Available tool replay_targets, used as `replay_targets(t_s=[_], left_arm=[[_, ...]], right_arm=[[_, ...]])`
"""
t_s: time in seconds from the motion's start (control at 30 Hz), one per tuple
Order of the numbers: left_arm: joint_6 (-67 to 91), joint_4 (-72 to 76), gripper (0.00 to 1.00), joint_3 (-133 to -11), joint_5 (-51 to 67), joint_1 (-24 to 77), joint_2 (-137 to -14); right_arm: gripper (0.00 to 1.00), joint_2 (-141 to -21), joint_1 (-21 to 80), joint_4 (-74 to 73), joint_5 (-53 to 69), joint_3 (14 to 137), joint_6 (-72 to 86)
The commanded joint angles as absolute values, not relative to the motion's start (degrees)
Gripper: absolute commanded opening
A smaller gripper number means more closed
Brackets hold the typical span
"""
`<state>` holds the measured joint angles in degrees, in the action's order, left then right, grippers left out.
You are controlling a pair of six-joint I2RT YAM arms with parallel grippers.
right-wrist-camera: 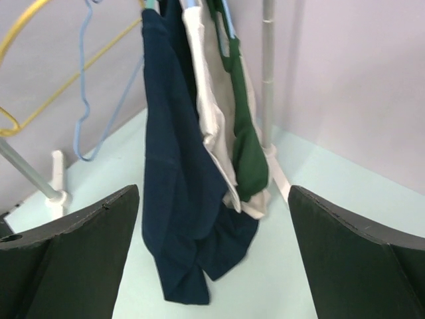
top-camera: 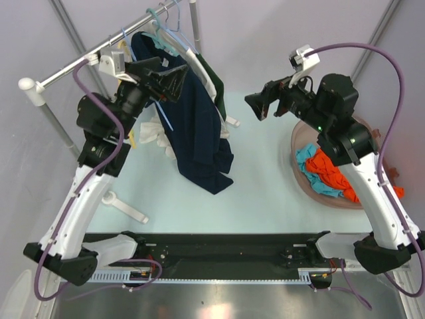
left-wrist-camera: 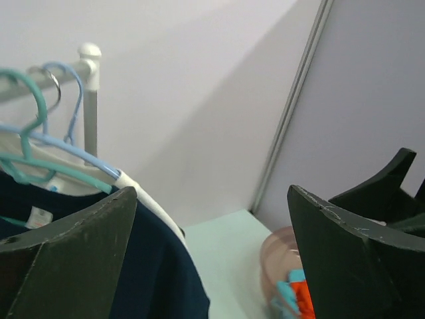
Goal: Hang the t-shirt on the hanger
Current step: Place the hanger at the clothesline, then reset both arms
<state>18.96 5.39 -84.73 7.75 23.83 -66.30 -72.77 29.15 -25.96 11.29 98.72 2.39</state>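
The navy t-shirt hangs from the rack rail on the teal hanger, with its hem bunched on the table. In the left wrist view the hanger's hook sits over the rail, and its arm runs into the t-shirt's collar by the white label. My left gripper is open and empty, right beside the t-shirt's shoulder; it also shows in its own wrist view. My right gripper is open and empty, apart to the right and facing the t-shirt; it also shows in its own wrist view.
A white shirt and a green garment hang behind the navy one. A pale blue hanger and a yellow hanger hang on the rail. A pink basket holds orange and teal clothes. A rack post stands at the back.
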Motion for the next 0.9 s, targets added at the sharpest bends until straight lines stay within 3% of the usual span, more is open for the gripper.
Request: replay_targets(t_s=[0.0,0.27,0.4,0.57,0.87], left_arm=[[3.62,4.05,1.0,-84.9,5.28,24.96,-60.92],[-4.65,-20.0,1.0,-94.92,4.39,24.79,-57.14],[-5.19,-23.98,1.0,-87.55,11.5,18.21,-50.29],[-7.47,-29.87,1.0,-77.81,10.11,10.21,-40.35],[-16.0,-50.44,1.0,-66.47,11.25,7.65,-32.97]], right_arm=[[1.0,-67.34,26.72,-26.01,8.53,95.98,0.18],[1.0,-58.54,21.37,-30.32,10.37,86.93,0.18],[1.0,-53.27,17.15,-32.43,12.65,80.44,0.18],[1.0,-46.6,15.21,-35.68,13.97,74.71,-4.65],[1.0,-37.89,13.98,-45.87,14.07,64.26,-17.74]])
